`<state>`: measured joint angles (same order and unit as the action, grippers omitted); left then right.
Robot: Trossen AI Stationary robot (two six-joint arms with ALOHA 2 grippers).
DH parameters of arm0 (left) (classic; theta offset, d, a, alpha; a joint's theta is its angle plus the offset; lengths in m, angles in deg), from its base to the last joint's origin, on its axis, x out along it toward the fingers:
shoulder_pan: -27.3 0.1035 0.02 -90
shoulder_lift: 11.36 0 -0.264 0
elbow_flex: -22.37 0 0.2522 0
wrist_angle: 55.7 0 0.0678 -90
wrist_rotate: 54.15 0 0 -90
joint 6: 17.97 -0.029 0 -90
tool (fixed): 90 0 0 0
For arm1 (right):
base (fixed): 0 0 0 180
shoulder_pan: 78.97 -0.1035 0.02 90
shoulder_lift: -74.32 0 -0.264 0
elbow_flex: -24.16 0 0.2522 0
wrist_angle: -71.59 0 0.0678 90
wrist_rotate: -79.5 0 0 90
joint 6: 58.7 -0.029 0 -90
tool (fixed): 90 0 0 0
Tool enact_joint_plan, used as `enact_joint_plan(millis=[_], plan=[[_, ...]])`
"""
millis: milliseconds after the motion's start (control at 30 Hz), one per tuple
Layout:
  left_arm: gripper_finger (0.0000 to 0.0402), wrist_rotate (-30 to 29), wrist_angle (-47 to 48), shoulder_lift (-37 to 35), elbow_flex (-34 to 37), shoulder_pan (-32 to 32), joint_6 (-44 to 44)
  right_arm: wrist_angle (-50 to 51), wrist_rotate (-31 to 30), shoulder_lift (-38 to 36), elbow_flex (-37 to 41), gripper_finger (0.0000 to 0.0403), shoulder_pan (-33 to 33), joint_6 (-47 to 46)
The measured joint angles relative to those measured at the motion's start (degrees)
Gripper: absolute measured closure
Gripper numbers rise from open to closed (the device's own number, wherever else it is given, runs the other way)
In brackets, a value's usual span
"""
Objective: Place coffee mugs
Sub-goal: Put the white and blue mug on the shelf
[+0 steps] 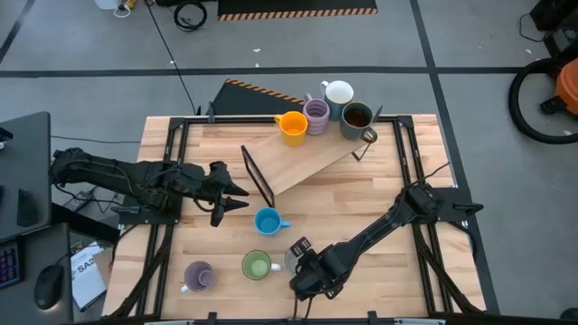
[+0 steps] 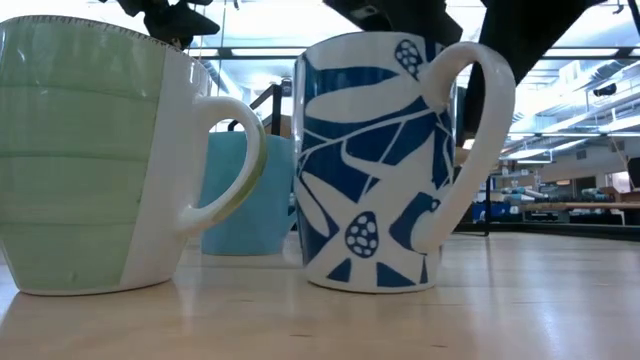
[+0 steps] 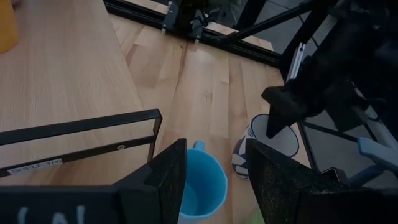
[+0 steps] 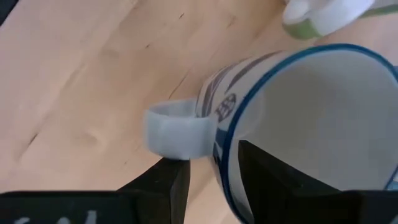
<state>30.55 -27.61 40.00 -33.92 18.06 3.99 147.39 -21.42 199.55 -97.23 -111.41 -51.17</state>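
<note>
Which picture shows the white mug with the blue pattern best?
The low view: the blue-patterned white mug stands side-on, pattern and handle clear. The right wrist view shows its rim and handle close up. The left wrist view glimpses it. From above, the right tool hides it.

The table (image 1: 379, 194) is pale blond wood framed in black rails. At its far edge stand an orange mug (image 1: 292, 126), a lilac mug (image 1: 317, 115), a white mug (image 1: 339, 93) and a dark grey-green mug (image 1: 358, 118). Nearer sit a light blue mug (image 1: 267, 221), a pale green mug (image 1: 256, 265) with a white side and handle, another lilac mug (image 1: 199, 275), and a white mug with a bold blue leaf pattern (image 2: 380, 160). Both arms are black.
</note>
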Motion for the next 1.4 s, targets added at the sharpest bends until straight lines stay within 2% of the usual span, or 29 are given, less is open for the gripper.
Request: enact_joint_plan(millis=[200, 500, 833, 1067, 1400], plan=[[0.0230, 0.00, 0.02, 0.00, 0.00, 0.01, 0.00, 0.01, 0.35, 0.28, -0.02, 0.0283, 0.80, -0.29], [0.0230, 0.01, -0.04, 0.00, 0.00, 0.00, 0.00, 2.04, 2.13, -0.02, 0.02, 0.0374, 1.74, -0.48], [0.0230, 0.00, 0.14, 0.00, 0.00, 0.00, -0.52, 14.51, 1.66, -4.31, 0.00, 0.0375, 4.30, 1.67], [0.0230, 0.00, 0.12, 0.00, 0.00, 0.02, -2.95, 19.26, -1.47, -12.27, -0.02, 0.0373, 7.68, 4.71], [0.0230, -1.16, -0.05, 0.00, 0.00, 0.07, -5.42, 25.80, -1.85, -21.88, -0.04, 0.0372, 15.53, 9.60]])
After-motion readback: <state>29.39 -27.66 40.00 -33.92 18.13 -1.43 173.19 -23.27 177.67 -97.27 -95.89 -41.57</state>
